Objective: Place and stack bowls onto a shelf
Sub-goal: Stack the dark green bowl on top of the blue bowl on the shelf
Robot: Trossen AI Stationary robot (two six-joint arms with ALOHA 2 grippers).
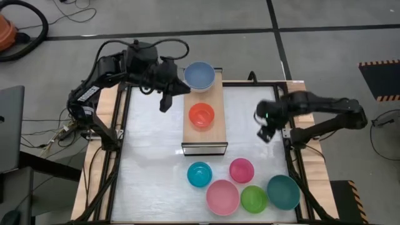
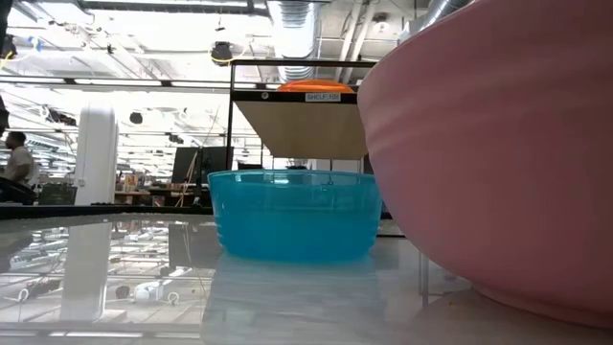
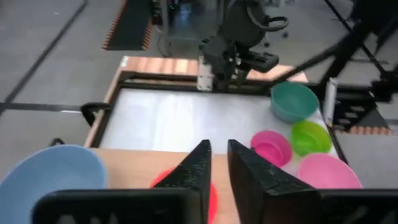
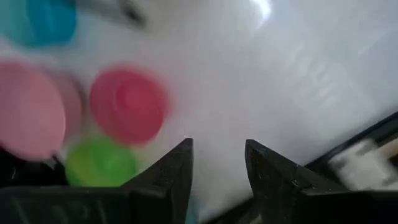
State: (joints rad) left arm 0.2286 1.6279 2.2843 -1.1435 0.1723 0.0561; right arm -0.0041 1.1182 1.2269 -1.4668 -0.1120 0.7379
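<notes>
The shelf (image 1: 204, 134) stands mid-table, running near to far. A grey-blue bowl (image 1: 199, 75) sits on its far end and a red bowl (image 1: 201, 115) on its middle. On the table near the front rest the cyan (image 1: 199, 174), magenta (image 1: 241, 170), light pink (image 1: 223, 197), green (image 1: 254, 199) and teal (image 1: 283, 192) bowls. A white bowl shows beneath the grey-blue one. My left gripper (image 1: 167, 100) hovers just left of the shelf, its fingers (image 3: 200, 167) a narrow gap apart and holding nothing. My right gripper (image 1: 265, 128) hangs open and empty by the table's right edge.
The black frame rails (image 1: 122, 144) run along the table's left and right sides. Bare white table lies left of the shelf and between the shelf and the right arm. In the low view the cyan bowl (image 2: 292, 216) and light pink bowl (image 2: 498, 144) stand before the shelf (image 2: 297, 96).
</notes>
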